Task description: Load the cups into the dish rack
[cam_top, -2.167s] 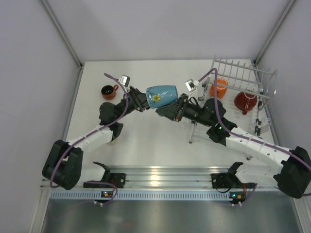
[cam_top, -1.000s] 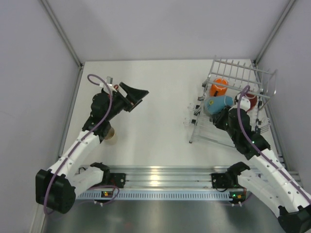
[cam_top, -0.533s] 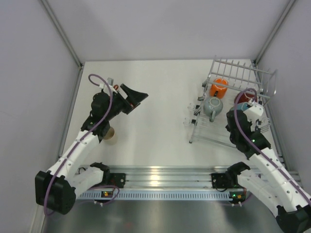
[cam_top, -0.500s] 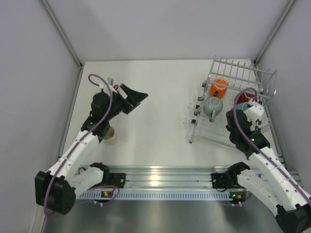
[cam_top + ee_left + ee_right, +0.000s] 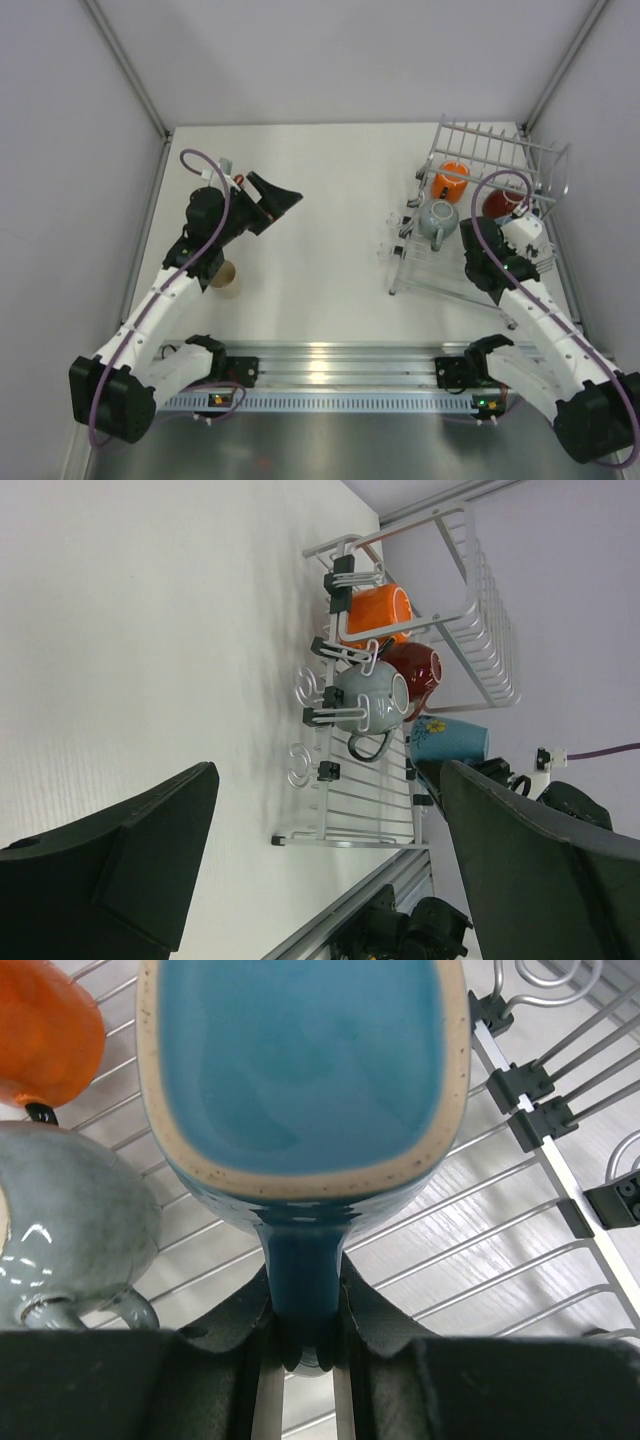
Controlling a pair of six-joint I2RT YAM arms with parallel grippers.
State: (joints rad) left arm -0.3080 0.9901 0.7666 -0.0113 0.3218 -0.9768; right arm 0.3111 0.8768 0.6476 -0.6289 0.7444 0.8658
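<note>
Left arm reaches up the left side of the table [image 5: 330, 250]. The left gripper [image 5: 275, 192] hangs above bare tabletop with its fingers spread wide and nothing between them; the left wrist view shows the same, both dark fingers far apart.

Cream mug [image 5: 228, 278] stands on the table, just beside the left forearm, well apart from the rack.

Dish rack [image 5: 500, 150] sits at the right side of the table, upright tines along its far end, flat grid base running toward the arms. There are three mugs inside it:
- bright orange mug [image 5: 450, 181], nearest the tines on the rack's left side
- grey mug [image 5: 438, 216], just beside the orange one on the near side, handle pointing toward the arms
- dark red mug [image 5: 497, 204], to the right of those two, partly behind the right arm's cable

Light blue mug [image 5: 300, 1070] hangs over the grid base, base toward the wrist camera, with the grey and orange mugs off to one side. Cannot tell whether it touches the wires. The top view hides most of it under the right arm.

Right gripper [image 5: 300, 1335] is over the rack, fingers closed narrow on the blue mug's handle.
</note>
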